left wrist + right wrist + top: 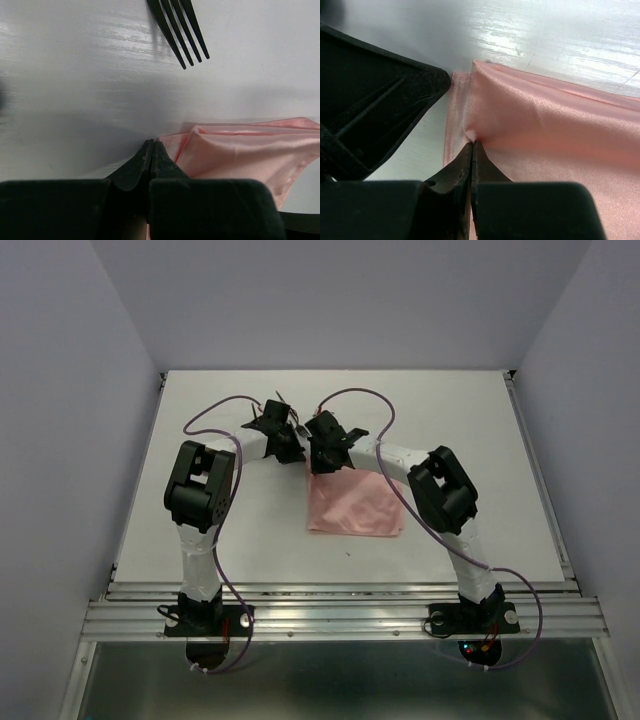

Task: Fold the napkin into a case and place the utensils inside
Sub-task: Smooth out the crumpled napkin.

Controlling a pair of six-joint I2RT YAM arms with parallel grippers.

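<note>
Top external view shows the napkin (356, 508) lying flat on the white table (480, 440), near the middle and a little towards my right side, as a roughly square pink sheet. Both my arms bend inward and meet above its far left corner, with purple cables (215, 415) looping off them.

Left wrist view: my left claw (152, 146) is pressed together, its tips at the very corner of the napkin, where the cloth bunches into a soft ridge. A sliver of pink shows low between the fingers, so I am pinching the cloth there. Beyond the tips, apart from the napkin, the tines of the black fork (181, 31) lie on the bare table, pointing back towards me.

Right wrist view: my right claw (472, 144) is likewise squeezed tight, nipping the napkin just inside its edge, and the fabric puckers at the tips. The black body of my left claw sits just beside it, at the cloth's edge.
</note>
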